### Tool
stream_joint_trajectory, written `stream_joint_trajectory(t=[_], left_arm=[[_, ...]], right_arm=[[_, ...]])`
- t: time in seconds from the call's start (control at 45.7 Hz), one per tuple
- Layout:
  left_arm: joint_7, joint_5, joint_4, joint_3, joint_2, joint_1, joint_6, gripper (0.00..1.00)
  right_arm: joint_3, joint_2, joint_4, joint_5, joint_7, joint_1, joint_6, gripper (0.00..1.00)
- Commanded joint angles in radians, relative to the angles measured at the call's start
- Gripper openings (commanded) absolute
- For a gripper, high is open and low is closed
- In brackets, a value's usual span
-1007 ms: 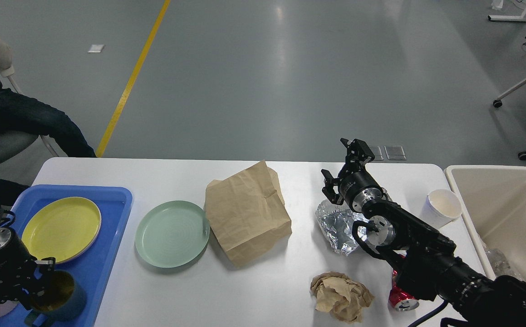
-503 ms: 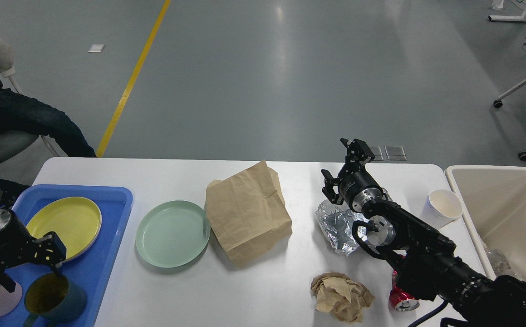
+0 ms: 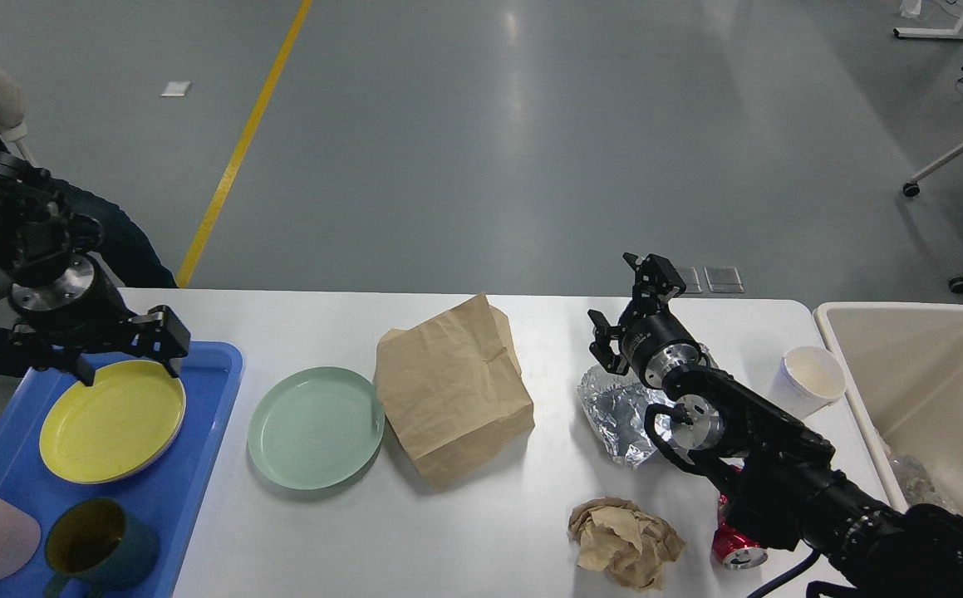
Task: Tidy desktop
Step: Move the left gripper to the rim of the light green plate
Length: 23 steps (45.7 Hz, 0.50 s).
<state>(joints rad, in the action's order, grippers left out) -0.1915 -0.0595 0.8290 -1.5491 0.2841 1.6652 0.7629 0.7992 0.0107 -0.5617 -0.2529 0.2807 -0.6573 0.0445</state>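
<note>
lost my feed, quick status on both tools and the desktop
Left tool open, empty, above yellow plate. Right tool open, empty, over foil. Desktop not tidy: green plate, paper bag, crumpled paper, cup.

Large white rectangular desktop with rounded corners and a smooth matte surface, lying flat and spanning the lower half of the head view. Its far edge runs level across the frame, with grey floor beyond; its near edge is cut off below.

Head view, seemingly high, forward-down
</note>
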Motion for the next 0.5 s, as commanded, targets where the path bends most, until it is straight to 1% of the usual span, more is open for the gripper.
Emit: stream_joint_trajectory(t=[0.0, 0.066, 0.131, 0.328, 0.481], left_arm=[[0.012, 0.001, -0.008, 0.023, -0.063, -0.081, -0.154, 0.95], [0.014, 0.001, -0.011, 0.043, -0.089, -0.108, -0.2, 0.95], [0.014, 0.001, -0.016, 0.067, -0.106, -0.14, -0.218, 0.95], [0.015, 0.001, -0.054, 0.15, -0.125, -0.222, -0.218, 0.95], [0.018, 0.003, -0.065, 0.162, -0.125, -0.257, -0.218, 0.95]], right_arm=[[0.0, 0.0, 0.0, 0.0, 0.0, -0.001, 0.0, 1.0], [0.0, 0.0, 0.002, 0.0, 0.0, 0.001, 0.0, 1.0], [0.0, 0.0, 0.0, 0.0, 0.0, -0.001, 0.0, 1.0], [0.0, 0.0, 0.0, 0.0, 0.0, -0.001, 0.0, 1.0], [0.0, 0.0, 0.0, 0.0, 0.0, -0.001, 0.0, 1.0]])
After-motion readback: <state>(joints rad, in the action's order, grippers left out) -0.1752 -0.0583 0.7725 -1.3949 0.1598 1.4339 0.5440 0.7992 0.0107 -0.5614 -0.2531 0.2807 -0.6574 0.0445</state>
